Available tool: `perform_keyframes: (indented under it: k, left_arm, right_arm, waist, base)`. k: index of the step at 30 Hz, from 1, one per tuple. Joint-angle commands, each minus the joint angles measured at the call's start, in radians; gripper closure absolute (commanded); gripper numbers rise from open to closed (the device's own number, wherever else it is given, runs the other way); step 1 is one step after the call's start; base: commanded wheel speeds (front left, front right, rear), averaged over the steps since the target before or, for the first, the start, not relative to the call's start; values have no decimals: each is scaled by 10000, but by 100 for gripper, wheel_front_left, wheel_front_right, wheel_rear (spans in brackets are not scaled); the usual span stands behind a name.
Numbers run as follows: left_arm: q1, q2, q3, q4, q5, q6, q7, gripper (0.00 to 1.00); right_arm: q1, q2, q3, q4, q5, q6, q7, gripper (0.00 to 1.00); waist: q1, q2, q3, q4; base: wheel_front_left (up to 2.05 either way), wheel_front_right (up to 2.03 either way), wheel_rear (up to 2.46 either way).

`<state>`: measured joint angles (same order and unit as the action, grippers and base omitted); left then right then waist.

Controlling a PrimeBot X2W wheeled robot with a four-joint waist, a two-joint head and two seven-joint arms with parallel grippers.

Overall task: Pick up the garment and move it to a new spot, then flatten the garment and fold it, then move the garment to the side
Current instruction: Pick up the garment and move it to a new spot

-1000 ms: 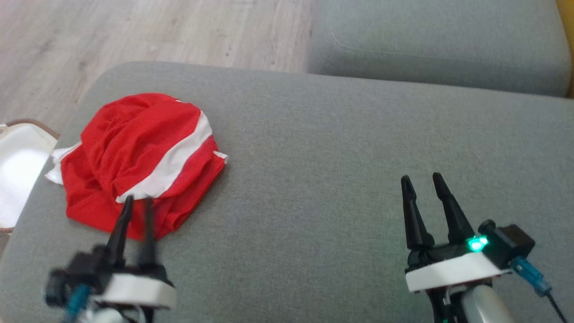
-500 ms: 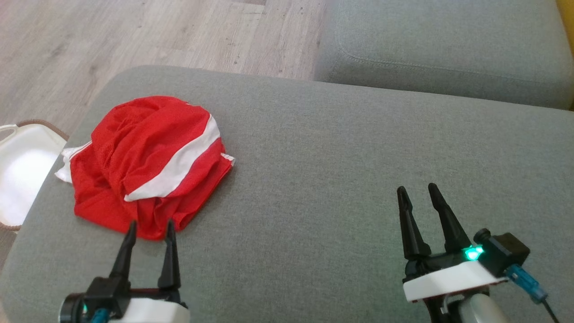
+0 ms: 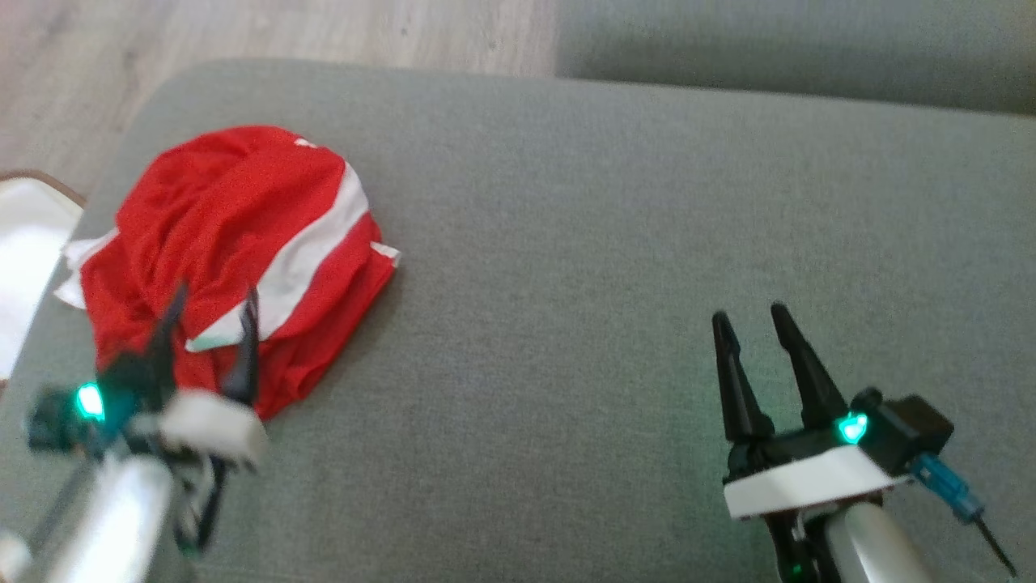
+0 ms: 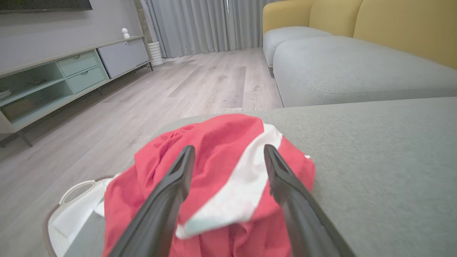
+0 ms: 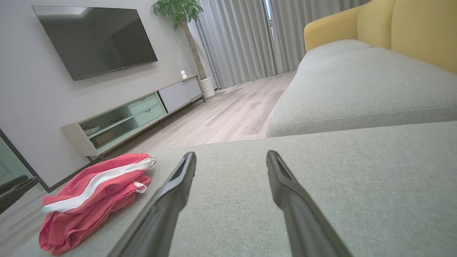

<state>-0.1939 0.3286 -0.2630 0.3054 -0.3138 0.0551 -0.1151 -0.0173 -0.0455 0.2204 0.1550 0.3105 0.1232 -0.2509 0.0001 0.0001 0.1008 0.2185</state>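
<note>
Evidently the left gripper hangs wide open and empty over the crumpled red, white-striped garment, which lies at the grey sofa cushion's left end (bunched, not yet flattened), placed for a pickup. The right gripper, equally open and empty, waits well apart.

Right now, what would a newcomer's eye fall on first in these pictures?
The crumpled red garment with a white stripe, lying on the left part of the grey sofa cushion. Next, the left gripper, open at the garment's near side, and the right gripper, open over bare cushion.
</note>
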Motion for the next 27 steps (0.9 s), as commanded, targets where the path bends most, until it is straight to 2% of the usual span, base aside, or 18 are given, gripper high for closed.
perform_keyframes:
  k: [1, 6, 9, 16, 20, 21, 22, 24, 27]
  left_arm:
    - [-894, 436, 347, -143, 98, -114, 223, 0]
    - [-2759, 1145, 87, 875, 184, -904, 1732, 0]
    - [-3570, 1581, -76, 1580, 340, -1159, 2578, 0]
    - [-4728, 1915, -353, 3052, 136, -1594, 3611, 0]
    - [-5098, 1920, -529, 3972, -263, -1756, 4071, 0]
    - [-5141, 1912, -565, 4089, -348, -1777, 4099, 64]
    - [-5188, 1901, -580, 4182, -450, -1793, 4079, 100]
    - [-5275, 1888, -616, 4313, -609, -1815, 3955, 100]
    - [-5508, 1906, -570, 4290, -671, -1825, 3236, 100]
  right_arm:
    - [-580, -47, 213, -370, -78, 75, -109, 0]
    - [-898, -47, 264, -397, -126, 75, -109, 0]
    - [-1091, -47, 333, -394, -97, 75, -109, 0]
    - [-1303, -47, 357, -432, -136, 75, -109, 0]
    - [-1386, -47, 322, -474, -164, 75, -109, 0]
    - [-1391, -47, 321, -482, -168, 75, -109, 0]
    - [-1392, -47, 322, -488, -174, 75, -109, 0]
    - [-1385, -47, 318, -494, -182, 75, -109, 0]
    - [-1389, -47, 310, -485, -182, 75, -109, 0]
  waist:
    - [-1, -1, 390, -134]
    - [-1, -1, 957, -390]
    - [-1, -1, 1205, -607]
    - [-1, -1, 1594, -945]
    - [-1, -1, 1745, -1061]
    - [-1, -1, 1766, -1073]
    - [-1, -1, 1782, -1079]
    - [-1, -1, 1803, -1075]
    - [-1, -1, 1818, -1057]
  base:
    - [0, 0, 0]
    - [0, 0, 0]
    - [0, 0, 0]
    - [0, 0, 0]
    - [0, 0, 0]
    - [0, 0, 0]
    - [0, 0, 0]
    - [0, 0, 0]
    - [0, 0, 0]
